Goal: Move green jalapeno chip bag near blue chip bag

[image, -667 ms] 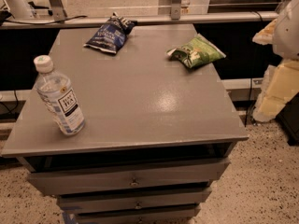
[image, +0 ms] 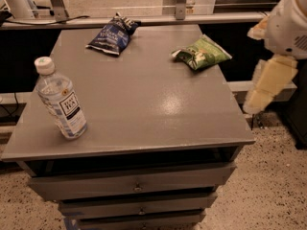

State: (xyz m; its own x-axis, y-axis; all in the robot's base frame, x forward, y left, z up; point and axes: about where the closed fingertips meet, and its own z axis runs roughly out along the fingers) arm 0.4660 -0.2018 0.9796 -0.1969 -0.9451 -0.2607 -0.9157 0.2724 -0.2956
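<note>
Gripper [image: 254,103] nearer right edge of table [image: 144,109]

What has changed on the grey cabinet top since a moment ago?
The pale gripper, beyond the right edge of the grey cabinet top, edged slightly left toward the crinkled light-green jalapeno chip bag. Nothing was grasped. That bag, the crumpled dark-blue foil chip bag and the clear plastic water bottle stayed put.
</note>
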